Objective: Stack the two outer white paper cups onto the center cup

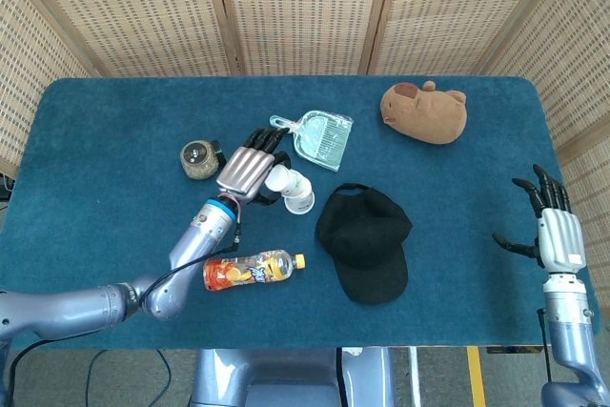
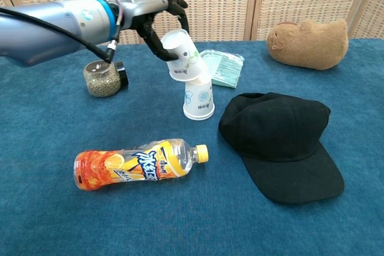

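Observation:
My left hand (image 1: 246, 171) (image 2: 157, 21) grips a white paper cup (image 2: 180, 52) (image 1: 280, 178), mouth down and tilted. The cup's rim hangs over the top of another white cup (image 2: 198, 99) (image 1: 301, 200) that stands mouth down on the blue table near the middle. The two cups appear to touch at the standing cup's top. I see no third separate cup. At the table's right edge my right hand (image 1: 558, 226) hovers with fingers spread and nothing in it; the chest view does not show it.
An orange drink bottle (image 2: 141, 163) lies in front of the cups. A black cap (image 2: 282, 139) sits to their right and a brown plush (image 2: 309, 41) at the back right. A jar (image 2: 103, 79) and a teal packet (image 2: 225, 67) lie behind.

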You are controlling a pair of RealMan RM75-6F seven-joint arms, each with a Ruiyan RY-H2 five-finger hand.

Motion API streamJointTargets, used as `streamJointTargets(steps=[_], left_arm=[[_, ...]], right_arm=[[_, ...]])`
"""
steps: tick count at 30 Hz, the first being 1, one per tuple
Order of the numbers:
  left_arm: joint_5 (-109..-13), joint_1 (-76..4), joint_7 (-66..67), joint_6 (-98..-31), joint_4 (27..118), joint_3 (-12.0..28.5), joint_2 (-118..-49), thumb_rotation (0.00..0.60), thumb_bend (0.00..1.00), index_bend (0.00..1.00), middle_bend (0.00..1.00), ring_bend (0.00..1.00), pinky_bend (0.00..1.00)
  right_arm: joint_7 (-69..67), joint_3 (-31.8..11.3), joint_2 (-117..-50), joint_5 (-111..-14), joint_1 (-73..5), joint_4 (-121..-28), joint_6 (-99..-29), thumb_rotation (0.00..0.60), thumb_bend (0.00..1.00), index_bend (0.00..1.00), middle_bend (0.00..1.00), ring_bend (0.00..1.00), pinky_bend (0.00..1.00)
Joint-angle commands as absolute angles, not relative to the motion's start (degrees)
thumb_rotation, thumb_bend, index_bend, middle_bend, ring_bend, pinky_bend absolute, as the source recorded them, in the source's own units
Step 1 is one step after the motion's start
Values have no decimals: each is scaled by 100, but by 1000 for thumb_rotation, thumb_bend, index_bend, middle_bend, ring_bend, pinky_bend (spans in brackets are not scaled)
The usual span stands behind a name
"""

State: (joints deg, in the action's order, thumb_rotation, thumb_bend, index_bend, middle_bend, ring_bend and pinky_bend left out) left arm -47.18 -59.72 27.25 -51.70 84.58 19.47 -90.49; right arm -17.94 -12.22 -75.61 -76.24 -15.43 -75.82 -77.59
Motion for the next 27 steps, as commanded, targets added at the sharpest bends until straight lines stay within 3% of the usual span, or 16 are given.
streamJointTargets(steps=[1,12,20,27], left_arm=[[-4602,-6087,2796,-5137,8374,1948,-9149,600,299,387,0,0,0],[-4175,-6417,3065,-5005,8193,1901,-9300,600,288,341,0,0,0],[-3662,-6526,3267,-5004,8261,1785,-9228,600,256,128,0,0,0],[-4191,-6071,2942,-5619,8826,1573,-8941,600,256,98,0,0,0]], right_arm=[[-1856,-1248,-7551,-7603,-1534,-7557,-7739,600,147,220,0,0,0],[-1980,-1299,-7540,-7563,-1520,-7500,-7680,600,146,220,0,0,0],[-2018,-1325,-7538,-7531,-1517,-7478,-7627,600,147,220,0,0,0],[-2003,-1285,-7512,-7587,-1519,-7492,-7583,600,147,220,0,0,0]])
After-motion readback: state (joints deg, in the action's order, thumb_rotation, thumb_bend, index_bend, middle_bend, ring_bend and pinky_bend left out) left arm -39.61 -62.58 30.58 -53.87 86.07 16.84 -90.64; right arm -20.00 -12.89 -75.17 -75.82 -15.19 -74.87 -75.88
